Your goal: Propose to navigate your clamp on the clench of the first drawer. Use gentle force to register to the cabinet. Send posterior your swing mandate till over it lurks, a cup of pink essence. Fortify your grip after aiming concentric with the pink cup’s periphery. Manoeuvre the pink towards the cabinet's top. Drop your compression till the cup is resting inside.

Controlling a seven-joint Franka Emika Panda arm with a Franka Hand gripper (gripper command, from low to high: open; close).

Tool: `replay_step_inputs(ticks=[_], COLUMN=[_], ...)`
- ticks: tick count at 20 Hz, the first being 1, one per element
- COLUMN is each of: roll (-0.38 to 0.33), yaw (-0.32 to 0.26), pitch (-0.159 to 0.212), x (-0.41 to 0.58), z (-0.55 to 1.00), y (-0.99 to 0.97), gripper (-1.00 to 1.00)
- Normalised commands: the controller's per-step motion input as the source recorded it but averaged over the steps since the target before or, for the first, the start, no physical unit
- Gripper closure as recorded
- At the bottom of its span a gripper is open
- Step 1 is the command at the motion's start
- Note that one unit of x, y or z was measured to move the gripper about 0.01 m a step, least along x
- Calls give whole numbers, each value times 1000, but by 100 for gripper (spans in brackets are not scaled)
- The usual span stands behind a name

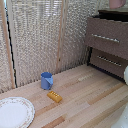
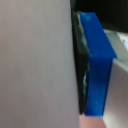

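**Pink cup held at the cabinet top, not yet released**

The pink cup (image 1: 118,3) sits at the frame edge above the cabinet (image 1: 113,55) and its first drawer (image 1: 100,30), well apart from the blue mug (image 1: 46,80) on the bench (image 1: 85,102). In the wrist view one of the blue fingers (image 2: 97,65) lies flat against the cup wall; the other is hidden, so closure is judged, not confirmed. The cup looks light, rigid, smooth and probably breakable: best held across the rim wall, clear of the handle.
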Motion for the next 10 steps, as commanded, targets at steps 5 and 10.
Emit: replay_step_inputs(ticks=[5,10], roll=[235,194], yaw=[-4,-6], pitch=[20,0], x=[0,0], z=[128,-27], y=[-764,-638], gripper=[100,100])
